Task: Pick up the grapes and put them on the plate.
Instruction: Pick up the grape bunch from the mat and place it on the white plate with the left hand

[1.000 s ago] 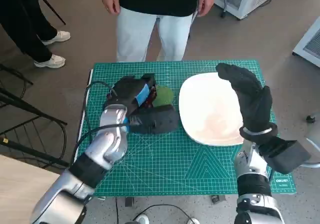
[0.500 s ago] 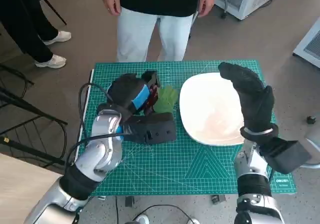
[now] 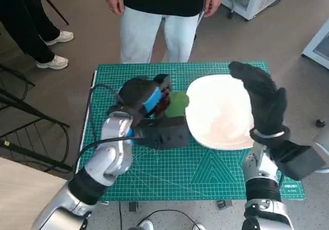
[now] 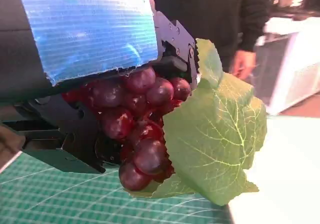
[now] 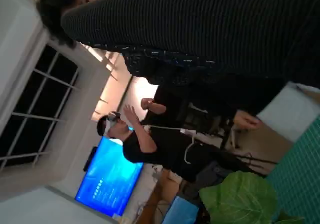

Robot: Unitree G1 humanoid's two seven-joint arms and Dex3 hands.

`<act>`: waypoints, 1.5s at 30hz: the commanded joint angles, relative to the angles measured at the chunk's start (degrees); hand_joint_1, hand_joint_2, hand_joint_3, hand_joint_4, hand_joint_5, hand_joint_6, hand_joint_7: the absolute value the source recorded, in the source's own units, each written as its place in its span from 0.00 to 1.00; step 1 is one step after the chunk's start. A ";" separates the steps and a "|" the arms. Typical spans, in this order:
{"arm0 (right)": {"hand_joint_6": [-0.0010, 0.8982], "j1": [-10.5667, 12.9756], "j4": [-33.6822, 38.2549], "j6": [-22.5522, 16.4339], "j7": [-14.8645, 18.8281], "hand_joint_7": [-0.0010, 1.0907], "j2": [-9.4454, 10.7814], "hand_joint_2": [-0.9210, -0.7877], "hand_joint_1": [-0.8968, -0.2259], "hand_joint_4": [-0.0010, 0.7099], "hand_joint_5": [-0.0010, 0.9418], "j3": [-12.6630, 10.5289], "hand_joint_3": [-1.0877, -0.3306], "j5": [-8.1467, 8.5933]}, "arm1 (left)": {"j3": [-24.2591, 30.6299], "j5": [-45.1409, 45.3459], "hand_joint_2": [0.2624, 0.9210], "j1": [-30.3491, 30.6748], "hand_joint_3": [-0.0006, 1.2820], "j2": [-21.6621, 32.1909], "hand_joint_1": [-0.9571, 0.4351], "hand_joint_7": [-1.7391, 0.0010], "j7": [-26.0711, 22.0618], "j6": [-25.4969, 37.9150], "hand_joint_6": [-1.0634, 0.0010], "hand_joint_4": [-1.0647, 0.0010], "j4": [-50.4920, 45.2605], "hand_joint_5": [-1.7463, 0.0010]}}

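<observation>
**Grapes in hand, closing on the plate**

The left hand (image 3: 140,94) is gripping the grapes (image 4: 137,119), its black fingers (image 4: 175,39) wrapping round the dark red bunch so that the fruit is bulging out beneath the blue-taped back, clear of the green cutting mat (image 3: 154,173). A broad green leaf (image 4: 215,139) is hanging off the bunch on the side facing the plate (image 3: 221,112). In the head view the bunch is sitting just beside the plate's rim, at about 9 o'clock from the plate's middle.

The right hand (image 3: 262,99) is holding nothing, its gloved fingers spreading loosely above the plate's 3 o'clock edge.

To finish well, the left hand should probably be carrying toward 3 o'clock until the whole bunch, leaf included, is hanging over the plate's middle, then lowering before letting go, so no grapes roll off the rim.

A person (image 3: 159,14) is standing at 12 o'clock beyond the table.
</observation>
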 commanded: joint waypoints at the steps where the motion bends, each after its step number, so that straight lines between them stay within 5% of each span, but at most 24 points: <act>1: 0.05 1.95 -1.25 0.83 1.03 0.30 -0.73 0.00 0.48 0.32 0.01 -0.53 0.56 1.51 | -0.71 0.07 1.00 -3.92 0.11 -2.76 0.69 0.35 0.13 -1.95 0.50 0.40 1.92 0.23; 11: 0.01 4.83 -6.57 0.65 -0.54 0.41 -0.18 0.00 0.47 0.34 0.01 -0.25 0.59 2.05 | -1.54 -1.86 1.00 -9.94 0.16 -8.84 0.69 0.28 2.46 -7.43 0.58 0.46 12.50 0.21; 26: 0.00 9.88 -16.19 3.57 -3.94 0.44 -0.40 0.00 0.49 0.34 0.01 0.52 0.61 2.35 | -1.88 -6.23 1.00 -22.18 0.22 -16.13 0.69 0.23 3.53 -14.90 0.66 0.54 35.82 0.15; 45: 0.00 12.85 -20.79 4.70 -8.36 0.39 -1.08 0.00 0.51 0.31 0.00 0.75 0.59 -0.05 | -1.70 -9.74 1.00 -31.47 0.27 -23.84 0.69 0.23 8.19 -20.65 0.71 0.62 57.00 0.07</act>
